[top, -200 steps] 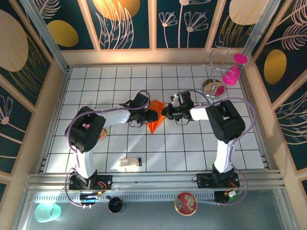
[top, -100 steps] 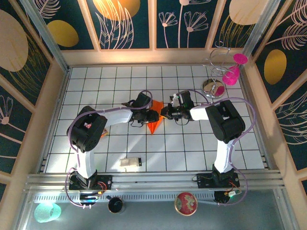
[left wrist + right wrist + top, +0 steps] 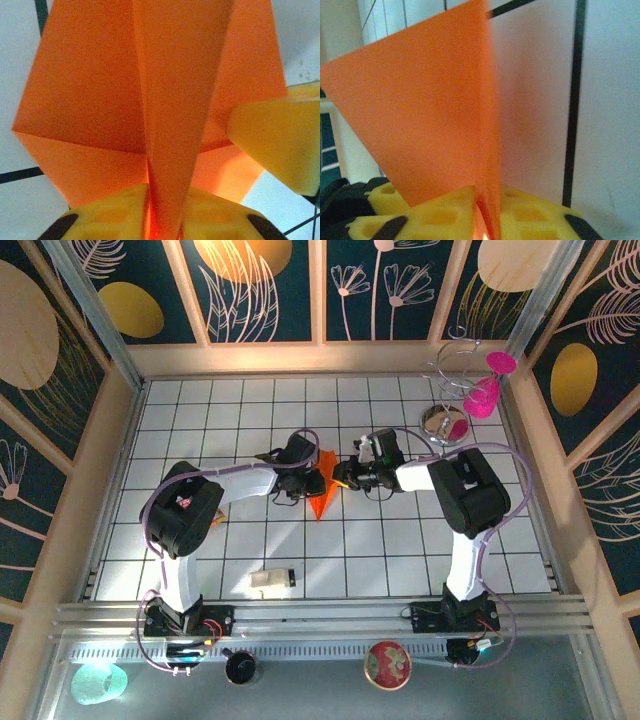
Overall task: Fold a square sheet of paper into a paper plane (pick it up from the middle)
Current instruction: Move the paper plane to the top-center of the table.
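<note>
The paper plane (image 3: 165,90) is cut off above, possibly at its nose.

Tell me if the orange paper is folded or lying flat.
Folded: the orange paper has a raised centre ridge with angled flaps on both sides.

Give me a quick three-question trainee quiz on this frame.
1. True or false: the orange paper lies flat and unfolded.
2. Paper sits between the fingers of: A left claw, B right claw, C both?
3. Which small thing lies on the tiles below the paper in the top view?
Key: 1 false, it is creased; 2 C; 3 the beige block.
</note>
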Motion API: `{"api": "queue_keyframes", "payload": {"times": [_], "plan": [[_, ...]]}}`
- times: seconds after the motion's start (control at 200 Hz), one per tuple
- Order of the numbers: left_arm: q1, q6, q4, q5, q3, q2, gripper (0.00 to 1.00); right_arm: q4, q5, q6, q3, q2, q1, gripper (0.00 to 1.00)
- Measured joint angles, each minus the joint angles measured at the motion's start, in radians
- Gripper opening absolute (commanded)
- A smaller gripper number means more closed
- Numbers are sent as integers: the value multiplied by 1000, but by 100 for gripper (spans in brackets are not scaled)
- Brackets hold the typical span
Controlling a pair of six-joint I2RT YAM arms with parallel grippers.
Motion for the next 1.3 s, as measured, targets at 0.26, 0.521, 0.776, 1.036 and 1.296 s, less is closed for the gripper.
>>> {"api": "queue_keyframes", "payload": {"times": [0.26,0.521,0.776,1.036,1.296], "plan": [[-1,34,-62,-79,77,0,9,-38,106,5,-27,-113,-49,49],[11,156,-195,-240,300,54,10,-85,299,-6,-45,-285,-85,54],[105,252,-284,-303,505,215,10,-120,369,-21,-66,-297,-86,55],[172,289,-345,-320,645,364,14,-127,381,-21,-82,-297,-85,56],[172,287,-364,-323,686,410,27,-127,381,-21,-94,-297,-86,56]]}}
